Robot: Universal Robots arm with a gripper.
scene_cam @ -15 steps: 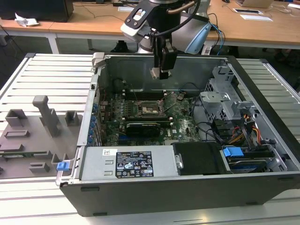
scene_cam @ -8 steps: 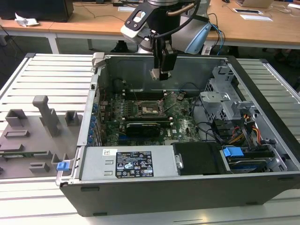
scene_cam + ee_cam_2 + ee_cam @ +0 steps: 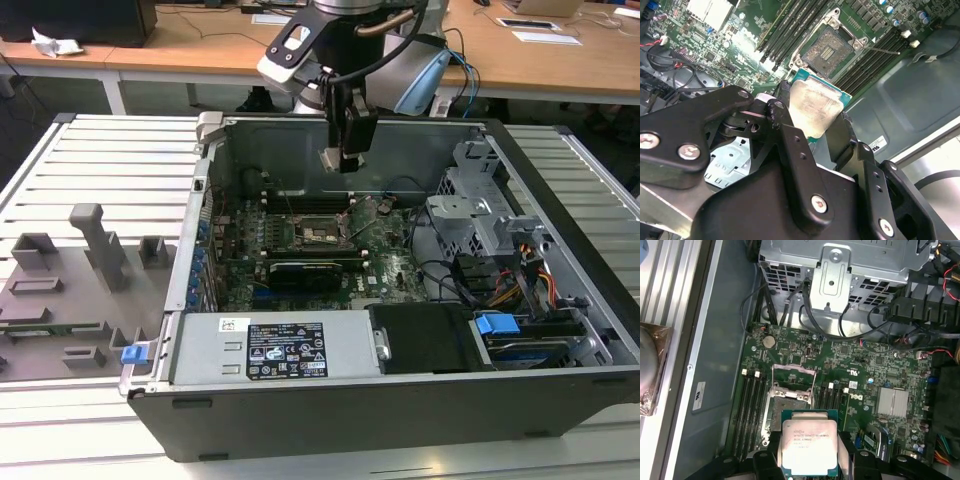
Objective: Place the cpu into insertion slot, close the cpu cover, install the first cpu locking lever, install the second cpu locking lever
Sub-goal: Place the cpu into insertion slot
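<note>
In the exterior view, the jaws hang over the open dark computer case (image 3: 300, 420) on the slatted worktop (image 3: 100, 150), clenched on the small square silvery-topped cpu (image 3: 333, 158). The square black insertion slot (image 3: 322, 232) lies below, well apart. In the second wrist view, the cpu (image 3: 812, 107) sits flat between the jaws, with the uncovered insertion slot (image 3: 830, 50) beyond it. In the first wrist view, the cpu (image 3: 807, 447) edges run roughly parallel to the insertion slot (image 3: 790, 402). The thin metal-frame cpu cover (image 3: 792, 375) appears raised.

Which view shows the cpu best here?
The first wrist view: the cpu sits in the claw with its metal top facing the camera. The second wrist view shows it slanted; the exterior view, small.
</note>
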